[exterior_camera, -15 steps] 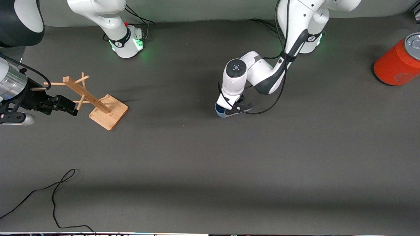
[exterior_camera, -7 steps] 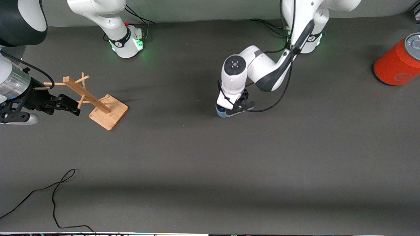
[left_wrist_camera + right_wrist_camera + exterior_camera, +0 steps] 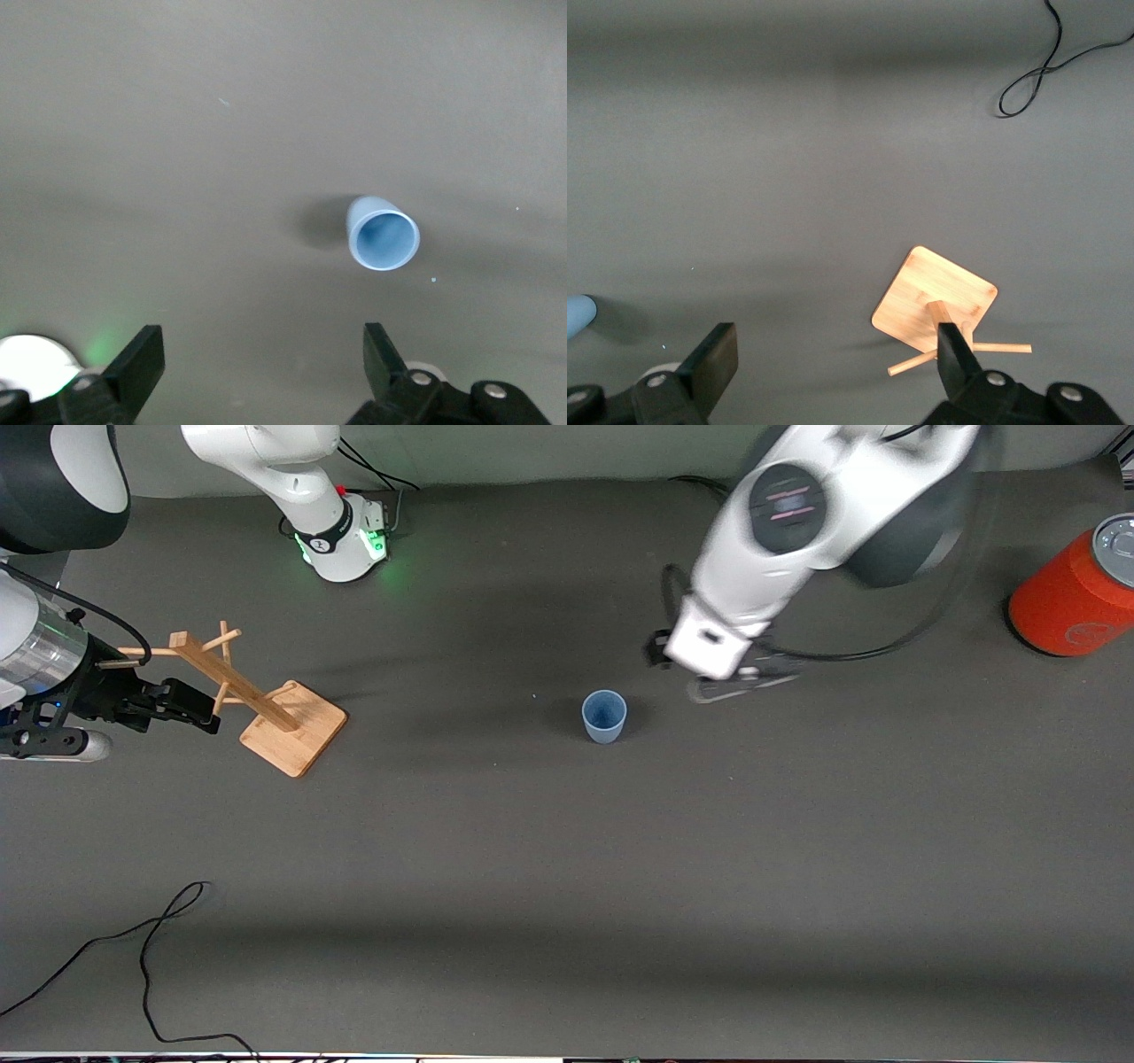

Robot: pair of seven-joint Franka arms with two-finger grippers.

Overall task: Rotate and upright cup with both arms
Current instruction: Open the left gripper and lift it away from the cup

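The light-blue cup (image 3: 604, 716) stands upright on the dark table, mouth up, with nothing touching it. The left wrist view looks down into the cup (image 3: 383, 235) from above. My left gripper (image 3: 722, 682) hangs open and empty in the air, over the table beside the cup toward the left arm's end. Its fingers (image 3: 135, 367) stand wide apart around bare table. My right gripper (image 3: 199, 708) is open and empty, hovering beside the wooden rack (image 3: 266, 704). An edge of the cup (image 3: 578, 315) shows in the right wrist view.
The wooden rack's base (image 3: 935, 297) and pegs sit at the right arm's end. A big orange-red can (image 3: 1076, 593) stands at the left arm's end. A loose black cable (image 3: 151, 948) lies near the table's front edge.
The left gripper has opened, let go of the cup and risen away toward its own base. The cup now stands uncovered and upright. The right gripper has barely shifted.
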